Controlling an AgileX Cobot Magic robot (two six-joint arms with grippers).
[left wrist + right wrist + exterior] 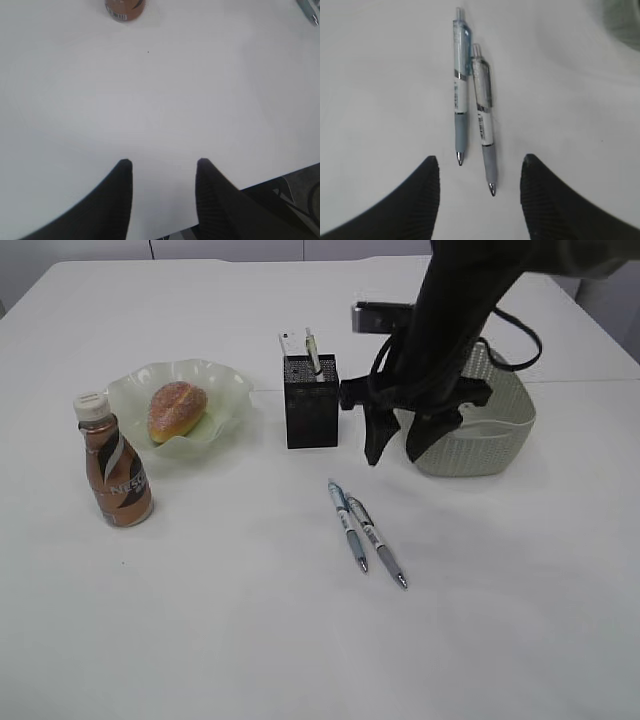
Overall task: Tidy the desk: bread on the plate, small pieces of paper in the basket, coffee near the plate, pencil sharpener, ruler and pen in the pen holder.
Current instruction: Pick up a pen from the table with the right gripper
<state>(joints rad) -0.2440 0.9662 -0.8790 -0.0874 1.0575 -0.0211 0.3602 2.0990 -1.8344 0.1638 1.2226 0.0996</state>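
Two grey-and-white pens (349, 524) (377, 540) lie side by side on the white table in front of the black mesh pen holder (312, 412). A pen and a white piece stick out of the holder. Bread (177, 409) lies on the pale green plate (226, 383), and the coffee bottle (113, 461) stands to its front left. My right gripper (393, 460) hangs open and empty between the holder and the basket (500, 430). In the right wrist view its jaws (480, 162) sit just short of the tips of the two pens (460, 85) (483, 112). My left gripper (163, 161) is open and empty over bare table.
The coffee bottle's base (125, 9) shows at the top of the left wrist view, with the table's near edge (280, 175) at lower right. The basket's rim (622, 20) shows at the right wrist view's top right corner. No paper pieces or sharpener are visible.
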